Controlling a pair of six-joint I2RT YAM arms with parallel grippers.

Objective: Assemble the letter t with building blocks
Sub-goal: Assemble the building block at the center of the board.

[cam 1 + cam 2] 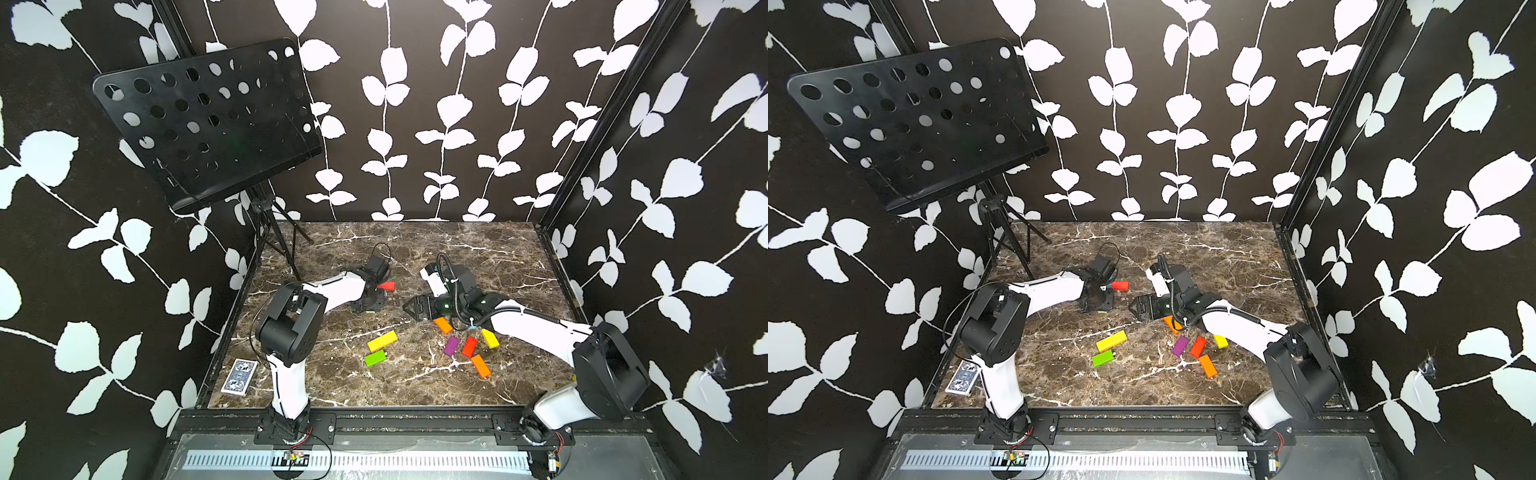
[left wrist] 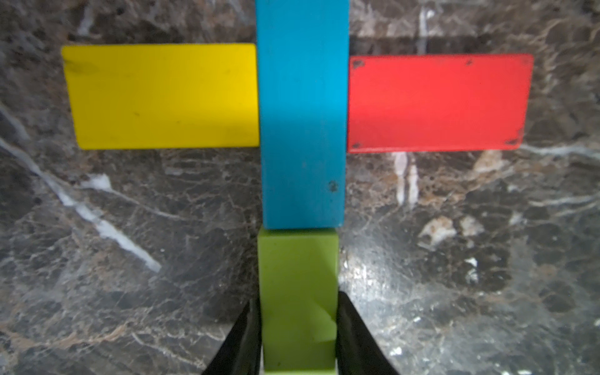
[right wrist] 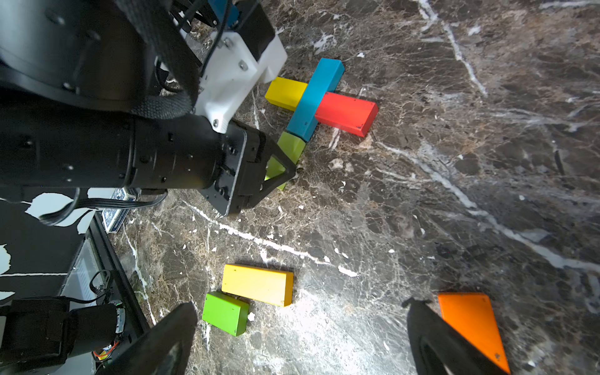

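A short lime-green rectangular block [image 2: 297, 285] is shown clamped across its narrow sides by the left gripper [image 2: 297, 300], whose black fingers [image 2: 350, 331] are pressed to both flanks. The block's far end is butted against a long blue bar [image 2: 302, 113] on the brown marble-patterned tabletop [image 2: 130, 243]. That bar is flanked by a yellow rectangular block [image 2: 162, 97] and a red rectangular block [image 2: 435, 104], both touching it. The stem and crossbar of the letter t [image 3: 313, 97] are thus laid flat near the middle of the table, though no foot is yet fitted.

The blocks are judged to be painted wood: rigid, light and smooth enough to slide on the stone if nudged. A hold across the long sides near mid-length is thought safest.

The left arm [image 1: 332, 286] is extended forward from its base, with the wrist pitched down and the fingers set low at the table. The right arm [image 1: 532, 328] is stretched inward from the opposite corner. The right gripper [image 3: 302, 311] is spread wide and empty, with an orange block [image 3: 470, 324] just beside one finger. A long yellow bar [image 3: 256, 284] and a second green block [image 3: 224, 313] are seen lying close together. A purple block [image 1: 451, 345] and a second red block [image 1: 470, 346] are seen near that forearm.
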